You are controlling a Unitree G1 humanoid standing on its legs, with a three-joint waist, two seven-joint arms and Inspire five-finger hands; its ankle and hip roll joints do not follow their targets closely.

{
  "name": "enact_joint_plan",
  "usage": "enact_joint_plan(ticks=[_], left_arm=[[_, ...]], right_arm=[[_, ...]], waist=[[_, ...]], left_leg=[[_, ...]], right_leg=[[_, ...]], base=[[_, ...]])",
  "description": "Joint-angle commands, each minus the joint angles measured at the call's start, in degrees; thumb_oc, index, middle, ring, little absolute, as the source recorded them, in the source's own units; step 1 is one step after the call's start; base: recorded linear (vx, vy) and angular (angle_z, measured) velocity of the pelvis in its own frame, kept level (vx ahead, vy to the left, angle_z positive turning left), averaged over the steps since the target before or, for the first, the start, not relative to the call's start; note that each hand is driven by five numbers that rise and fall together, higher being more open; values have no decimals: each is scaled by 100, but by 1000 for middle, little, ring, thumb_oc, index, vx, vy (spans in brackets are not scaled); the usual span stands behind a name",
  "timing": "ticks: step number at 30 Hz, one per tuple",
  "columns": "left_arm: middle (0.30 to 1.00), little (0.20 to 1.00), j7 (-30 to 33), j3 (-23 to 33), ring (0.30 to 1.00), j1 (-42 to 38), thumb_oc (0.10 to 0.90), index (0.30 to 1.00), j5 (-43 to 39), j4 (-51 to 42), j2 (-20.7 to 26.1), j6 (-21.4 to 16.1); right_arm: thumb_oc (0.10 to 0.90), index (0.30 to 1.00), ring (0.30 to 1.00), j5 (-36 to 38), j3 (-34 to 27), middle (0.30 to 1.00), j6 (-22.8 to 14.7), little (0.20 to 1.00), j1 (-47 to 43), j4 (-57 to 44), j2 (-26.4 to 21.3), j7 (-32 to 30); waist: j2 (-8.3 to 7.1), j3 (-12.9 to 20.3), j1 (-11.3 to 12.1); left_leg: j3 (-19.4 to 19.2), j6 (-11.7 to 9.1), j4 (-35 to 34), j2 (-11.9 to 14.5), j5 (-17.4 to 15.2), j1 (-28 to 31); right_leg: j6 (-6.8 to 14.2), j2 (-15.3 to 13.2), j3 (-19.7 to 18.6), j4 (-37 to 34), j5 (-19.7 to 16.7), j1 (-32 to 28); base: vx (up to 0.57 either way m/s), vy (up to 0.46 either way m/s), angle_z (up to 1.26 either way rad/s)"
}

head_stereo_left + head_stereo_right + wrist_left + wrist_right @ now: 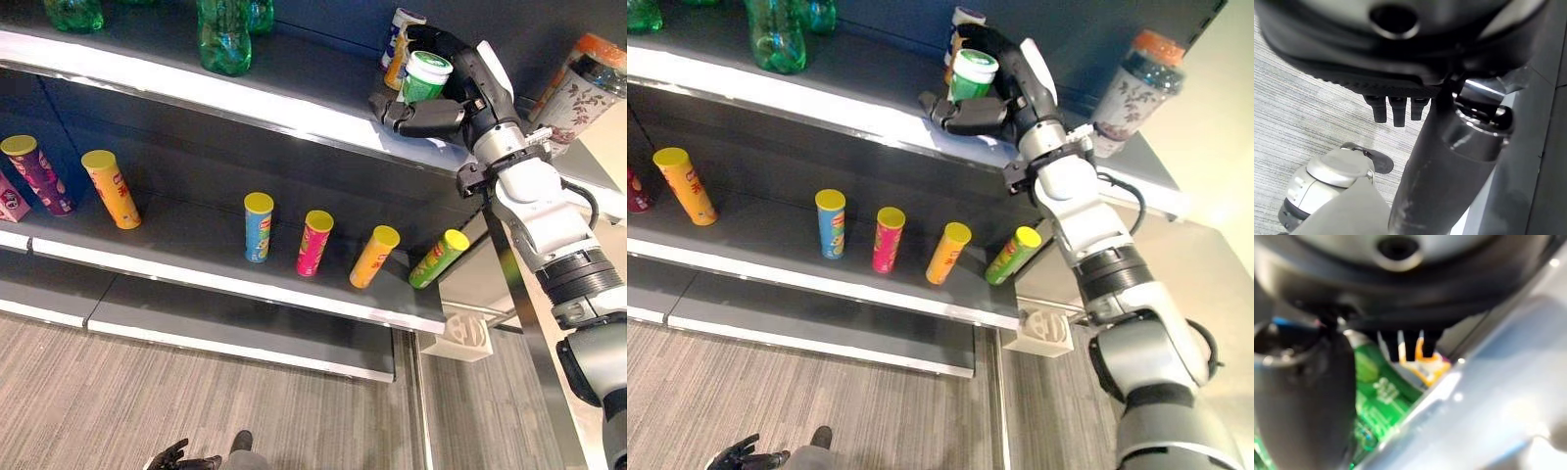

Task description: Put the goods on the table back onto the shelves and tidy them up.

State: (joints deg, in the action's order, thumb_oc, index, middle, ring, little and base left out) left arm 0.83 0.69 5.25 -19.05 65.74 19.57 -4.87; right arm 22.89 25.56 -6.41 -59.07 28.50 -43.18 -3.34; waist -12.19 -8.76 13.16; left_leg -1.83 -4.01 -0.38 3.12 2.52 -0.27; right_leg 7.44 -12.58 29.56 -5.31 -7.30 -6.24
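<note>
My right hand (477, 95) reaches up to the right end of the top shelf (294, 103). Its fingers and thumb are curled round a green can with a white lid (424, 77), which stands upright at the shelf surface. The right wrist view shows the same green can (1382, 396) close against the thumb (1300, 396). Just behind it stands a white, blue and orange can (399, 37). My left hand (182, 457) hangs low over the floor with relaxed fingers and holds nothing.
Green bottles (224, 39) stand further left on the top shelf. A jar with an orange lid (584, 86) is to the right of my hand. Several chip tubes, among them a blue one (258, 227) and a pink one (314, 243), line the middle shelf (186, 257).
</note>
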Motion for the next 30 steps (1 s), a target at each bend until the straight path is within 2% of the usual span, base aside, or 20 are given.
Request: enact_joint_plan(ticks=[1,7,8,11,13,17,18,21,24,25,26,27,28,30], left_arm=[[900,900,115,-276,900,-260,800,900,191,391,248,-189],[900,900,102,-286,900,-316,800,900,265,449,242,-184],[900,900,118,-242,900,-350,800,900,325,488,204,-186],[900,900,124,-207,900,-351,800,900,327,475,204,-191],[900,900,114,-148,900,-334,800,900,386,487,162,-183],[900,900,102,-64,900,-313,800,900,428,495,155,-173],[900,900,84,13,900,-298,800,900,448,494,120,-180],[900,900,41,95,900,-246,800,900,486,495,121,-179],[900,900,-31,170,900,-238,800,900,466,448,181,-180],[900,900,-34,166,900,-234,800,900,466,448,190,-180],[900,900,-29,162,900,-277,800,900,504,395,254,-211],[900,900,-30,157,900,-282,800,900,504,394,260,-212],[900,900,-44,171,900,-274,800,900,544,361,294,-213],[900,900,-53,186,900,-290,800,900,526,336,300,-214]], right_arm=[[800,900,900,29,-633,900,-422,900,-567,-191,-232,-447],[800,900,900,36,-942,900,-592,900,-486,-563,-297,-708],[800,900,900,-138,-1427,900,-859,900,-333,-1176,-408,-1038],[800,900,900,-222,-1707,900,-962,900,-181,-1550,-528,-1169],[800,900,900,-273,-2221,900,-1200,900,124,-2234,-661,-1321],[800,900,900,-266,-2705,900,-1374,900,563,-2860,-685,-1354],[800,900,900,-222,-3102,900,-1480,900,1036,-3337,-688,-1299],[800,900,900,-79,-3700,900,-1609,900,1849,-3922,-566,-1175],[800,900,900,63,-4086,900,-1709,900,2464,-4287,-399,-1091],[800,900,900,71,-4107,900,-1710,900,2489,-4300,-390,-1080],[800,900,900,178,-4261,900,-1684,900,2850,-4371,-329,-1019],[800,900,900,184,-4278,900,-1684,900,2860,-4374,-327,-1013],[800,900,900,173,-4250,900,-1614,900,2965,-4316,-437,-955],[800,900,900,166,-4262,900,-1550,900,3022,-4286,-544,-936]], waist=[[118,255,171],[97,292,108],[140,309,67],[114,326,38],[119,340,-54],[115,347,-143],[127,331,-268],[158,280,-399],[186,176,-580],[184,177,-548],[284,67,-691],[265,71,-663],[350,62,-660],[346,71,-669]], left_leg=[[-151,-102,-437,129,-299,333],[-158,-89,-446,115,-289,315],[-190,-100,-437,141,-336,354],[-190,-80,-440,116,-320,330],[-228,-55,-437,119,-345,350],[-301,-13,-433,128,-394,404],[-357,36,-422,101,-440,479],[-495,96,-411,90,-536,636],[-690,166,-408,96,-518,705],[-716,165,-410,103,-524,714],[-883,172,-390,241,-554,774],[-907,178,-399,223,-526,761],[-1201,134,-339,374,-546,819],[-1304,123,-307,416,-552,798]], right_leg=[[745,-553,155,219,-304,-285],[754,-563,147,212,-316,-268],[752,-537,120,216,-304,-279],[756,-558,115,213,-321,-244],[756,-557,49,241,-335,-206],[756,-567,-63,300,-356,-128],[756,-568,-249,366,-442,-50],[756,-548,-583,493,-583,96],[756,-573,-856,687,-860,380],[756,-566,-888,703,-859,398],[756,-440,-1209,900,-615,544],[756,-455,-1239,906,-634,580],[756,-742,-871,889,-584,478],[756,-854,-734,876,-604,426]], base=[[0,0,0],[5,1,0],[0,0,0],[7,9,3],[10,14,-11],[3,24,-16],[-6,55,-39],[-25,61,-50],[-73,34,-72],[-123,21,-91],[-98,16,-86],[-168,-7,-79],[-109,-38,-44],[-83,-84,-76]])
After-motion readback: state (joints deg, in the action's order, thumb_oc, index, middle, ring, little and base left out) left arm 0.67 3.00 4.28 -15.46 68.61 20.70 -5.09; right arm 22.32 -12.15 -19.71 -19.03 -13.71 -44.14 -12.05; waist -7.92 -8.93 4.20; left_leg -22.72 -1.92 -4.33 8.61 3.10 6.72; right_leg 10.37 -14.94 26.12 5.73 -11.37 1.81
